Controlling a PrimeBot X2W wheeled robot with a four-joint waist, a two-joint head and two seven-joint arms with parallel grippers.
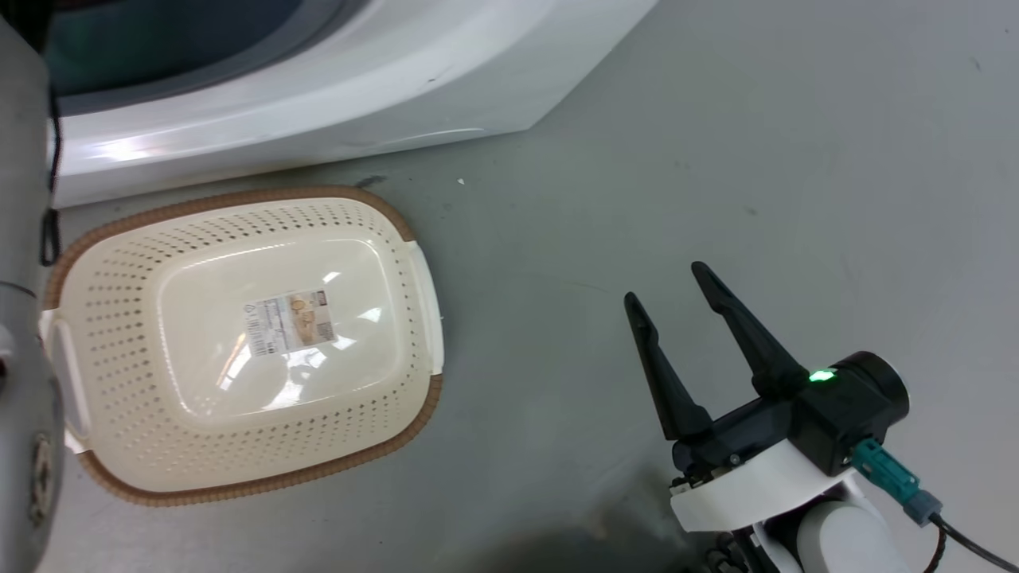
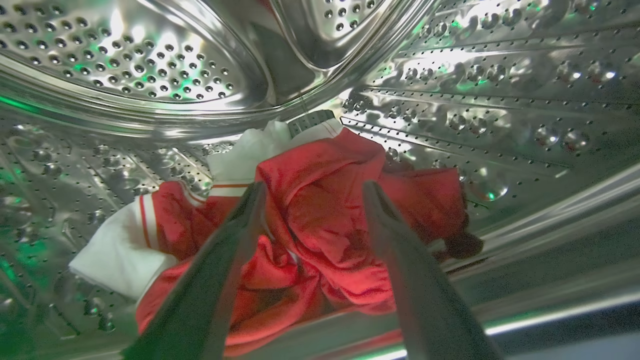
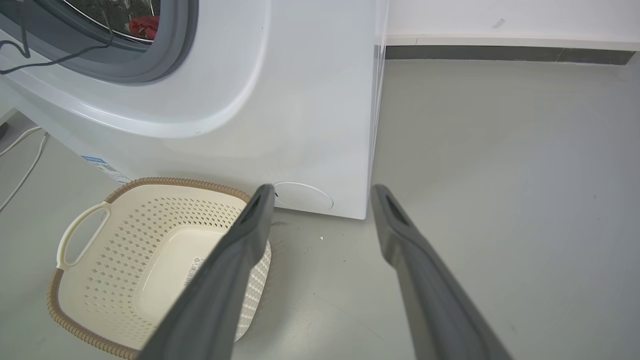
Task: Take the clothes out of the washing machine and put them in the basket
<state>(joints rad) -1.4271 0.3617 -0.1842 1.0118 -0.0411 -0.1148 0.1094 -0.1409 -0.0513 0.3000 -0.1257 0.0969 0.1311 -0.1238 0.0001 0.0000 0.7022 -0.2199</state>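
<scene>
The left gripper (image 2: 314, 187), spread wide and holding nothing, has its jaws either side of a raised fold in the red-and-white clothes (image 2: 310, 230) heaped just ahead on the steel drum (image 2: 150, 60), likely lined up to pinch it. That arm reaches deep into the washing machine (image 1: 318, 87). The right gripper (image 1: 667, 282), also open and unladen, hovers low over the floor (image 1: 716, 159), the basket (image 1: 239, 205) to its left.

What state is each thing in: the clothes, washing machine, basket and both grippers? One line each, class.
clothes: crumpled in a heap inside the drum, not yet gripped.
washing machine: porthole open, clothes inside.
basket: upright on the floor, empty apart from its label.
left gripper: open, inside the drum, reaching over the clothes.
right gripper: open, empty, above the floor.
</scene>
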